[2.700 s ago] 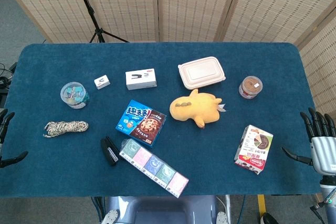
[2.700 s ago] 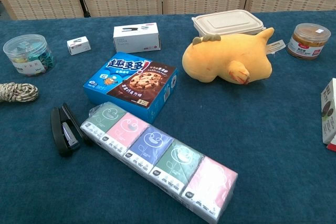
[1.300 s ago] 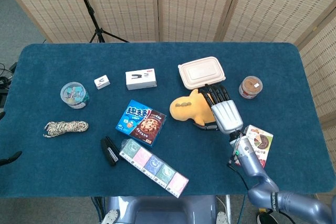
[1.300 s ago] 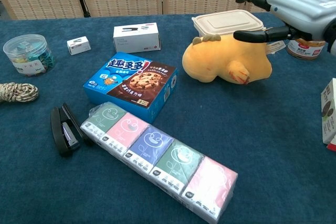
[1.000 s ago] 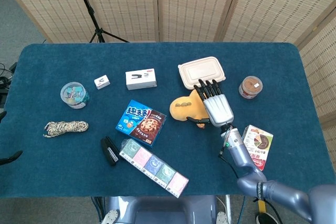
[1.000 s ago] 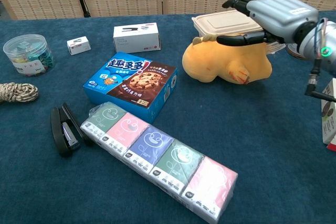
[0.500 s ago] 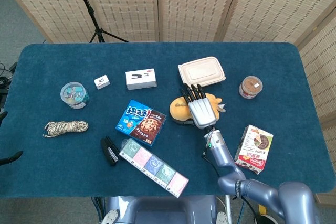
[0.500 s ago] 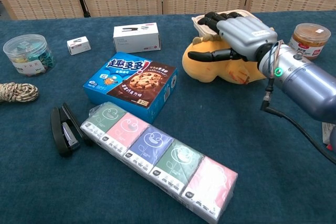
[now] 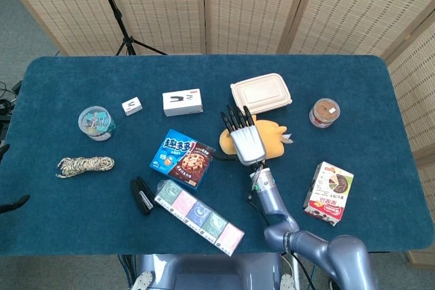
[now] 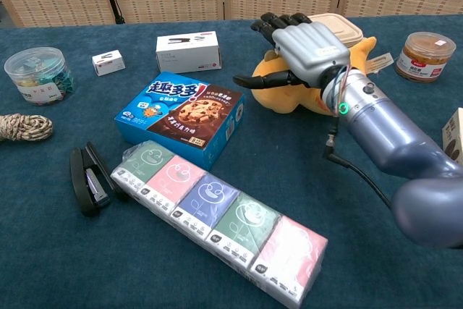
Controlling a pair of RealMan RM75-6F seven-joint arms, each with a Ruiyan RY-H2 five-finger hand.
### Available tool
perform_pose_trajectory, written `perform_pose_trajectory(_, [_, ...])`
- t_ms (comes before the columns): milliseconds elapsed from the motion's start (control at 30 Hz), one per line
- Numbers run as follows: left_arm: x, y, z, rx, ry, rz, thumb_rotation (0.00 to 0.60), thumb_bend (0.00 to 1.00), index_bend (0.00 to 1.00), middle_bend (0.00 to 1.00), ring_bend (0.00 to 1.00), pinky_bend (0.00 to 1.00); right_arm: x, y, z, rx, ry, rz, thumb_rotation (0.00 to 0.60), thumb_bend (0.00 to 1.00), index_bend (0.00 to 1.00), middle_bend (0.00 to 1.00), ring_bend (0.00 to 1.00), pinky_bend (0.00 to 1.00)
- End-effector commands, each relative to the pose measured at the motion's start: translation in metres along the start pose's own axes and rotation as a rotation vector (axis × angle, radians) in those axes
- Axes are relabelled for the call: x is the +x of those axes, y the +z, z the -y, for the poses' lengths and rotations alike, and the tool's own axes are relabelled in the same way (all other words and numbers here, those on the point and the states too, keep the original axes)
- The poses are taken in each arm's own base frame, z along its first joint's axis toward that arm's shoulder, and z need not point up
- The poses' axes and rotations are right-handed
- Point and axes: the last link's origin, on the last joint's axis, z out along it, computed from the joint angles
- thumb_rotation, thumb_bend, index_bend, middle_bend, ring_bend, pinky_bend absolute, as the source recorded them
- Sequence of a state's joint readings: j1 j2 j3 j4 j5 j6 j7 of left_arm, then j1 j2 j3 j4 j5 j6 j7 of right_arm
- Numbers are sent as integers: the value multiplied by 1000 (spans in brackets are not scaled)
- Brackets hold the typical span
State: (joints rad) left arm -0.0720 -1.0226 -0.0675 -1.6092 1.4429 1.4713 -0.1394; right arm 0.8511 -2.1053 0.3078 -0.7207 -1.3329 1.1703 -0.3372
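My right hand (image 9: 245, 139) hovers open with its fingers spread, over the left end of a yellow plush toy (image 9: 272, 135). In the chest view the hand (image 10: 300, 47) covers the toy's (image 10: 354, 70) head, its thumb reaching left toward a blue cookie box (image 10: 181, 115). I cannot tell whether the palm touches the plush. Only fingertips of my left hand (image 9: 15, 202) show at the left edge of the head view, apart from each other and holding nothing, off the table.
On the blue table (image 9: 380, 79) lie a tissue pack row (image 9: 199, 216), black stapler (image 9: 141, 195), rope coil (image 9: 85, 165), clip jar (image 9: 96, 122), two white boxes (image 9: 183, 102), lidded lunch container (image 9: 261, 94), round tin (image 9: 324, 113) and snack box (image 9: 329, 193).
My right hand came in from the right edge and has travelled left across the plush toy, from its tail end to its head end. Nothing on the table has moved.
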Motion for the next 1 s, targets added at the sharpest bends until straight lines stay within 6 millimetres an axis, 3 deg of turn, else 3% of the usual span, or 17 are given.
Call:
perform_pose_trajectory(33, [0,0,0,-2,0,1,600,0,0,0,0,0,-1,0,5,1,-9,4,25,0,12,0,0,0])
perform_pose_trajectory(367, [2,-1,2,-1,-13,-6,600,0,0,0,0,0,-17,-2,-6,-54,-22,69,25,0,16,0,0,0])
perform_pose_trajectory(800, [1,-1,1,0,-2,-2,600,0,0,0,0,0,-11,-15,-54,-172,52,68,25,0,8,0,0,0])
perform_pose_trajectory(1000, [-1,0,-1,-1,7,2,600,0,0,0,0,0,-5,-29,-53,-153,141,103,28,0,7,0,0,0])
